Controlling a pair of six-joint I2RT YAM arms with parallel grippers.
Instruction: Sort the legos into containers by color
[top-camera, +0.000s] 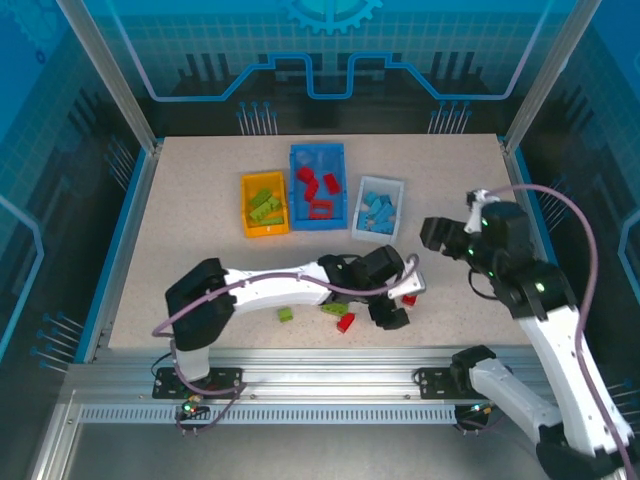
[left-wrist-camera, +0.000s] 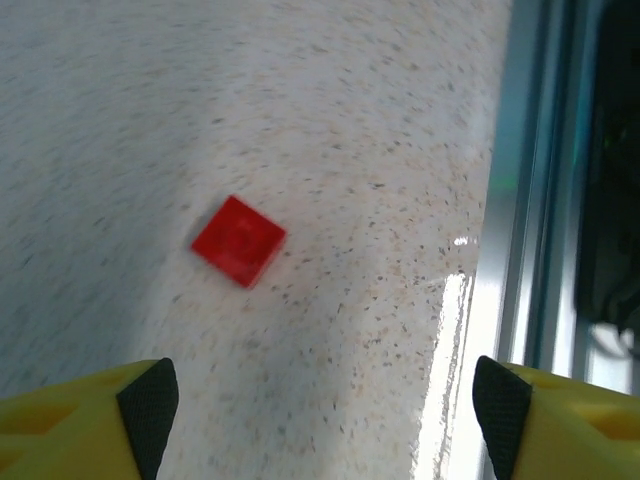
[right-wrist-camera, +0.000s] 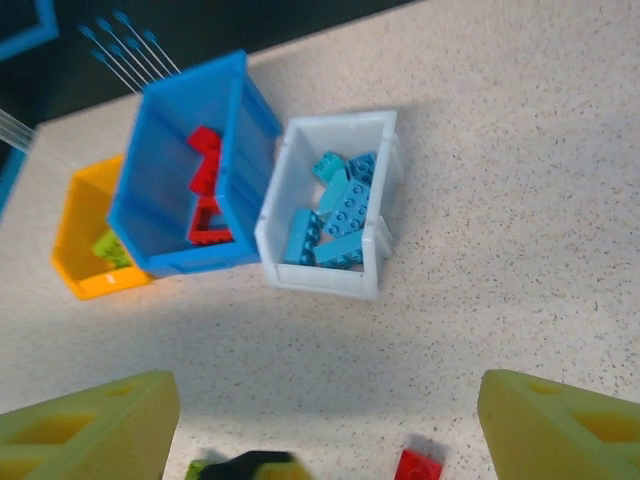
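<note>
Left pincer (left-wrist-camera: 325, 415): spread wide, holding nothing. A loose red lego (left-wrist-camera: 238, 240) lies flat on the desk just ahead of it.
Right pincer (right-wrist-camera: 325, 440): wide apart too, empty, hanging above the desk and facing the bins.
Desk (top-camera: 200, 200): four loose pieces near the front edge.
Blue bin (top-camera: 318, 147): holds the sorted red legos (top-camera: 318, 190).
Yellow-orange bin (top-camera: 266, 231): holds lime green legos (top-camera: 266, 205).
White bin (top-camera: 380, 181): holds light blue legos (top-camera: 377, 213).
Left to sort: two green pieces (top-camera: 286, 314), a second red piece (top-camera: 346, 322), and the one by the left pincer.
Progress: mostly done, I judge — reds belong in the blue bin, greens in the yellow-orange.
</note>
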